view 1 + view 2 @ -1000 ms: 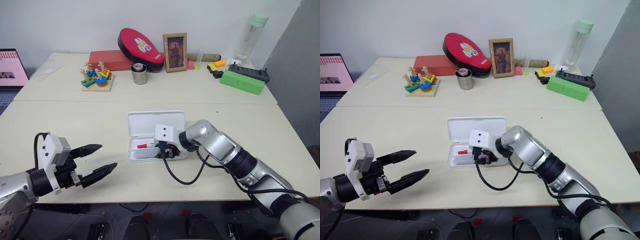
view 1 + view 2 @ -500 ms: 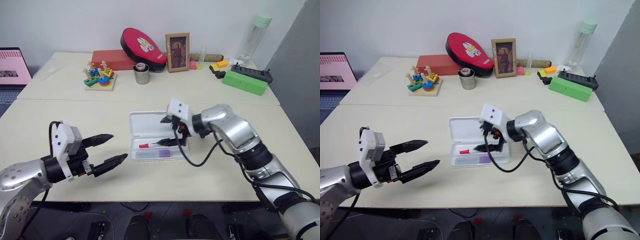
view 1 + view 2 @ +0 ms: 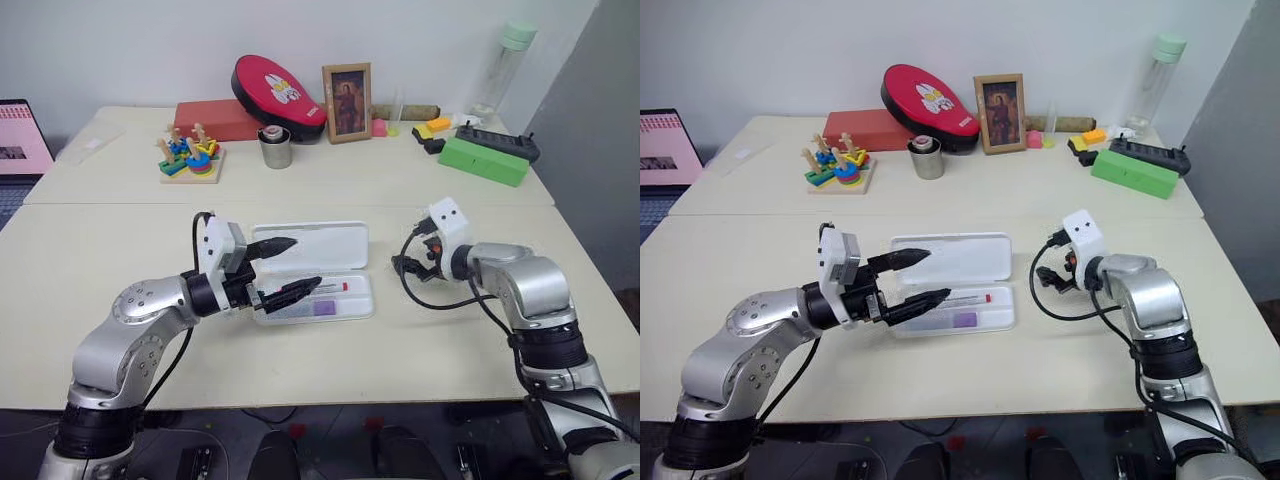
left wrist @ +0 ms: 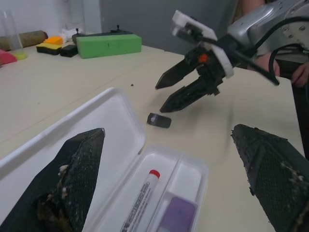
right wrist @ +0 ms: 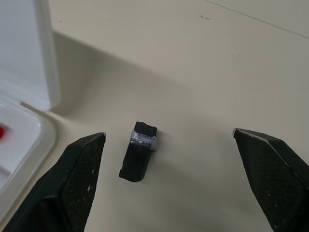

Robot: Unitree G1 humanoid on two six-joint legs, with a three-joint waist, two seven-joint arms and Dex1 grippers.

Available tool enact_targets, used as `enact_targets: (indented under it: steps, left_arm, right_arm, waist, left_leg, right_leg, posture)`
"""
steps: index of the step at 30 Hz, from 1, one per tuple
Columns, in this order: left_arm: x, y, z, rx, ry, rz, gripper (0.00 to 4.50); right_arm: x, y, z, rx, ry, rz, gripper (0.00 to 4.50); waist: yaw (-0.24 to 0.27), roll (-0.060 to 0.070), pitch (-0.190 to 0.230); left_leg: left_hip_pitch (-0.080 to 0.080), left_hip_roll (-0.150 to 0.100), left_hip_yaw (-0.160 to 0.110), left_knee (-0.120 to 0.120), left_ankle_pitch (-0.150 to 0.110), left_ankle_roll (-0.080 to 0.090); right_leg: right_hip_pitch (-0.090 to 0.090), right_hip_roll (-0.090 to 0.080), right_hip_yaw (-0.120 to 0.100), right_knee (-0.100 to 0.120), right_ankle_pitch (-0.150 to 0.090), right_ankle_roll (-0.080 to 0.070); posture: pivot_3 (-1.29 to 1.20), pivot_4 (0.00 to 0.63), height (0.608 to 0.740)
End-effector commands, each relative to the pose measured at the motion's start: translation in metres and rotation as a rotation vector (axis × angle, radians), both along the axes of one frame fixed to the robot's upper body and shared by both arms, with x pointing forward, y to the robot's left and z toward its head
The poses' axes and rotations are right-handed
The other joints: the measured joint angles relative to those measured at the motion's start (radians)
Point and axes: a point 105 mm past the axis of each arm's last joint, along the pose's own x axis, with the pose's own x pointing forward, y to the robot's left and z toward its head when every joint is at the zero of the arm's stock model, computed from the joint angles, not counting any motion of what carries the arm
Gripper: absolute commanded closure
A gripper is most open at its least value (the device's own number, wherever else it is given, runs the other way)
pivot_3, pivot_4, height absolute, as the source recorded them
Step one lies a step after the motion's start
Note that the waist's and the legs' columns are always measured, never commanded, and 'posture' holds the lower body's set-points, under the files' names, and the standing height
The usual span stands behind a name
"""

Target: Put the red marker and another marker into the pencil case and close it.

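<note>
The white pencil case (image 3: pixel 335 243) lies open at the table's middle, lid flat behind the tray. In the tray are the red marker (image 3: pixel 322 290), white-barrelled, and beside it the flat lilac block (image 3: pixel 323 308). My left gripper (image 3: pixel 300 262) hovers open over the case's left end, one finger above the lid and one above the tray, holding nothing. My right gripper (image 5: pixel 168 134) is open to the right of the case, apart from it, pointing down at the table. A small black stub (image 5: pixel 138 151) lies on the table under its spread fingers.
Along the table's back stand a stacking toy (image 3: pixel 190 158), a metal cup (image 3: pixel 277 148), a red pad (image 3: pixel 280 85), a picture frame (image 3: pixel 348 90), a green box (image 3: pixel 484 161) and a bottle (image 3: pixel 505 60). A laptop (image 3: pixel 20 135) sits at the far left.
My right gripper left the tray, opened and swung right, away from the case; the lilac block still lies in the tray. My left gripper moved right, over the case's left end.
</note>
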Motion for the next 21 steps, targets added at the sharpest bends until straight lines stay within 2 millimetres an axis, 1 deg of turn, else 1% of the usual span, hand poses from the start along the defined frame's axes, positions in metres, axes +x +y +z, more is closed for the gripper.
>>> enact_targets:
  steps: [1,4,5,6,9,11,13,15,17,18,21]
  left_arm:
    - [0.001,-0.006,0.009,-0.007,-0.047,-0.037,0.00]
    - [0.003,-0.008,0.010,-0.010,-0.050,-0.049,0.00]
    - [0.004,-0.008,0.010,-0.009,-0.050,-0.050,0.00]
    - [0.004,-0.008,0.010,-0.009,-0.051,-0.051,0.00]
    - [0.004,-0.007,0.012,-0.015,-0.057,-0.052,0.00]
    - [0.004,-0.007,0.013,-0.016,-0.060,-0.052,0.00]
    - [0.004,-0.007,0.013,-0.017,-0.061,-0.052,0.00]
    - [0.003,-0.007,0.012,-0.016,-0.061,-0.053,0.00]
    - [0.003,-0.006,0.012,-0.017,-0.059,-0.052,0.00]
    - [0.003,-0.006,0.012,-0.017,-0.058,-0.052,0.00]
    - [0.003,-0.005,0.010,-0.016,-0.053,-0.050,0.00]
  right_arm:
    - [0.000,0.000,-0.003,0.006,-0.007,-0.041,0.03]
    - [-0.003,0.005,-0.013,-0.003,0.013,-0.047,0.03]
    - [-0.003,0.005,-0.015,-0.010,0.017,-0.051,0.39]
    - [-0.003,0.004,-0.016,-0.021,0.019,-0.054,0.53]
    - [-0.004,0.001,-0.019,-0.044,0.020,-0.060,1.33]
    - [-0.003,0.000,-0.019,-0.045,0.018,-0.059,1.78]
    - [-0.002,0.001,-0.016,-0.039,0.010,-0.058,2.32]
    - [-0.002,0.002,-0.013,-0.034,0.003,-0.054,2.68]
    - [-0.002,0.003,-0.008,-0.018,-0.014,-0.050,3.20]
    - [-0.002,0.003,-0.006,-0.013,-0.018,-0.048,3.38]
    - [-0.006,0.010,0.006,-0.004,-0.058,0.032,4.13]
  waist:
    - [0.000,0.000,0.000]
    - [0.000,0.000,0.000]
    - [0.000,0.000,0.000]
    - [0.000,0.000,0.000]
    - [0.000,0.000,0.000]
    - [0.000,0.000,0.000]
    - [0.000,0.000,0.000]
    - [0.000,0.000,0.000]
    - [0.000,0.000,0.000]
    - [0.000,0.000,0.000]
    - [0.000,0.001,0.000]
  left_leg:
    - [0.000,0.000,0.000,0.000,0.000,0.000]
    - [0.000,0.000,0.000,0.000,0.000,0.000]
    - [0.000,0.000,0.000,0.000,0.000,0.000]
    - [0.000,0.000,0.000,0.000,0.000,0.000]
    - [0.000,0.000,0.000,0.000,0.000,0.000]
    - [0.000,0.000,0.000,0.000,0.000,0.000]
    - [0.000,0.000,0.000,0.000,0.000,0.000]
    - [0.000,0.000,0.000,0.000,0.000,0.000]
    - [0.000,0.000,0.000,0.000,0.000,0.000]
    - [0.000,0.000,0.000,0.000,0.000,0.000]
    - [0.000,0.000,0.000,0.000,0.000,0.000]
  right_leg:
    - [0.000,0.000,0.000,0.000,0.000,0.000]
    - [0.000,0.000,0.000,0.000,0.000,0.000]
    - [0.000,0.000,0.000,0.000,0.000,0.000]
    - [0.000,0.000,0.000,0.000,0.000,0.000]
    - [0.000,0.000,0.000,0.000,0.000,0.000]
    - [0.000,0.000,0.000,0.000,0.000,0.000]
    - [0.001,0.000,0.000,0.000,0.000,0.000]
    - [0.001,0.000,0.000,0.000,0.000,0.000]
    - [0.000,0.000,0.000,0.000,0.000,0.000]
    - [0.001,0.000,0.000,0.000,0.000,0.000]
    - [0.000,0.000,0.000,0.000,0.000,0.000]
  posture:
    - [0.00,0.150,0.740]
    - [0.00,0.150,0.740]
    - [0.00,0.150,0.740]
    - [0.00,0.150,0.740]
    - [0.00,0.150,0.740]
    - [0.00,0.150,0.740]
    - [0.00,0.150,0.740]
    - [0.00,0.150,0.740]
    - [0.00,0.150,0.740]
    - [0.00,0.150,0.740]
    - [0.00,0.150,0.740]
